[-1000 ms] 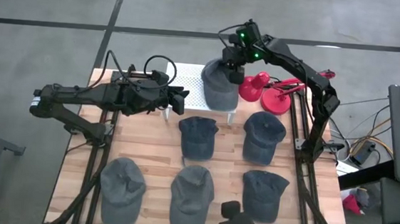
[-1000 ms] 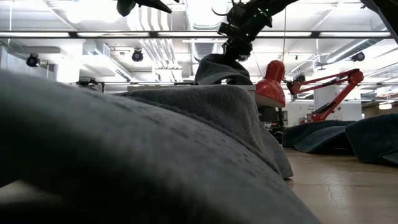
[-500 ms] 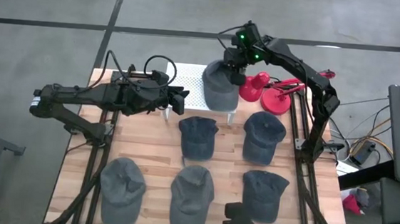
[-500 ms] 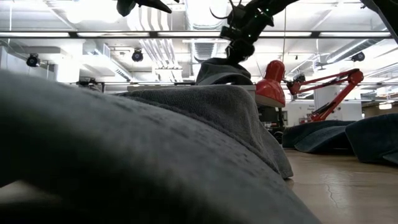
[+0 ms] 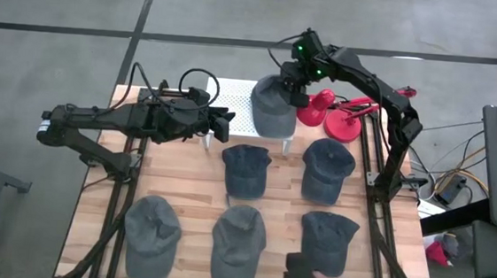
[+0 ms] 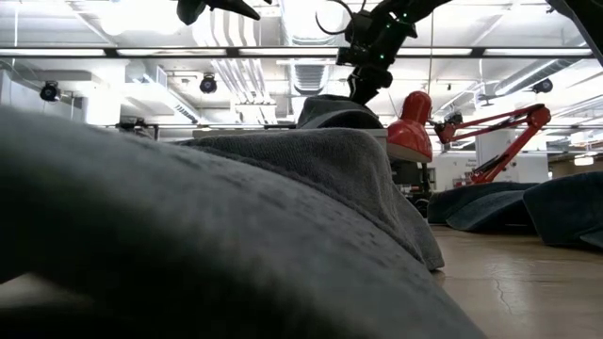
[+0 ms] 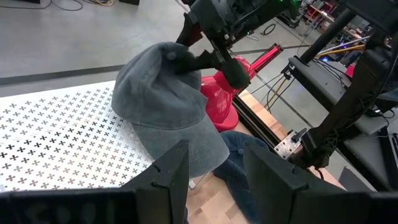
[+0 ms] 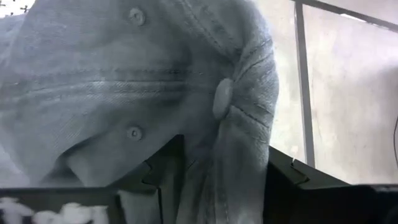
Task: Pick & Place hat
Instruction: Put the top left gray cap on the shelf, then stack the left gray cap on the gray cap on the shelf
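Six grey hats show from above: five lie in two rows on the wooden counter (image 5: 192, 183), leaving bare boards at its left side, and one hat (image 5: 272, 105) sits on the white perforated board (image 5: 232, 104) at the far edge, beside a red lamp (image 5: 318, 107). Right end effector (image 5: 293, 83) is over that hat's crown, its fingers apart around a fold of fabric that only the wrist views show. Left end effector (image 5: 221, 124) hangs open near the board's left edge.
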Robot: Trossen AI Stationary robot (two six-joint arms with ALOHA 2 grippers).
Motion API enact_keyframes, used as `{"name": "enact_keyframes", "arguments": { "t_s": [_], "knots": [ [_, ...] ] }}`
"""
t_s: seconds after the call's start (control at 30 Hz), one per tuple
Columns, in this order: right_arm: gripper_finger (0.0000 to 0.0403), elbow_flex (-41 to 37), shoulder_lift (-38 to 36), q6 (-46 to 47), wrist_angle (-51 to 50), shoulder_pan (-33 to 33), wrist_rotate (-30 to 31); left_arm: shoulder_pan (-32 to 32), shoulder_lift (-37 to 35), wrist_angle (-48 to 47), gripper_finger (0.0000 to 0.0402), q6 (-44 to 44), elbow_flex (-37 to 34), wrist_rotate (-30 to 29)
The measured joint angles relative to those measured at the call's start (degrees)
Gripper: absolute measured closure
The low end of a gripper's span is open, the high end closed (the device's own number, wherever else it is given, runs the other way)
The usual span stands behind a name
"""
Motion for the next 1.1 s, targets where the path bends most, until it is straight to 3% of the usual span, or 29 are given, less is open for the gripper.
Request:
{"name": "enact_keyframes", "arguments": {
  "t_s": [0.33, 0.5, 0.9, 1.1],
  "knots": [
    [0.022, 0.0, -0.9, 1.3, -2.8, 0.1, 0.7, 0.0, 0.0, 0.0, 0.0257, 1.1, 0.0, 0.0],
    [0.021, 0.0, -2.2, 1.4, -5.7, 0.6, 5.0, 0.0, 0.0, 0.0, 0.0257, 1.2, 0.0, 0.0],
    [0.0204, 0.0, -8.2, 6.2, -10.1, 2.2, 4.8, 0.0, 0.0, -0.7, 0.0257, 1.2, 0.0, 0.5],
    [0.0209, 0.0, -11.6, 8.1, -12.4, 4.4, 3.6, -0.2, 0.0, -3.5, 0.0257, 0.7, 0.0, 4.1]
  ]
}}
